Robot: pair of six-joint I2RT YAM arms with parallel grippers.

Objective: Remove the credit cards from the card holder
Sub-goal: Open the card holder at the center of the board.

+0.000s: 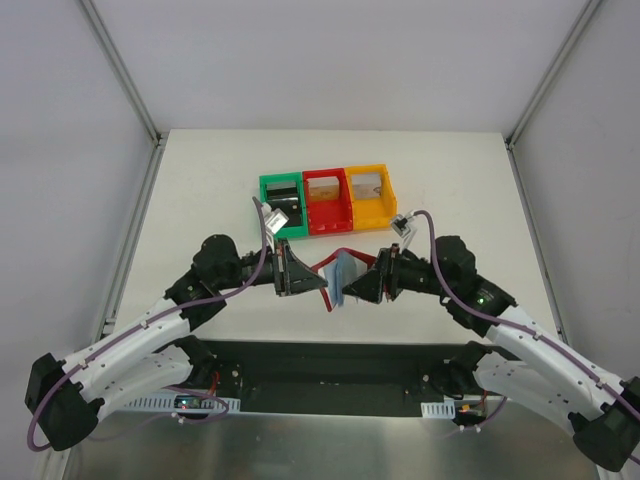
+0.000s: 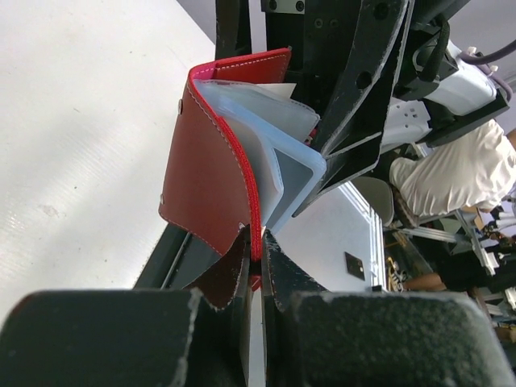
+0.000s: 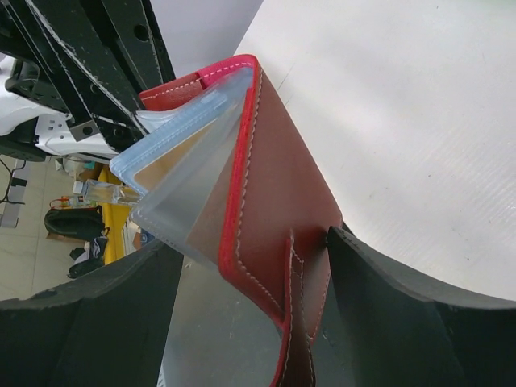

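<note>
Over table [image 1: 200,180], card holder [image 1: 343,272] between both jaws

I get bright, even overhead light; shadows on the white matte tabletop [image 1: 200,190] are soft. In both wrist views the black padded fingers [image 2: 105,339] blur up close.

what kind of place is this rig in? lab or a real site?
Most likely a robotics lab cell: white table boxed in by white panels on metal frame posts, a row of green, red and yellow bins, and workshop clutter past the table edge in the right wrist view.
</note>
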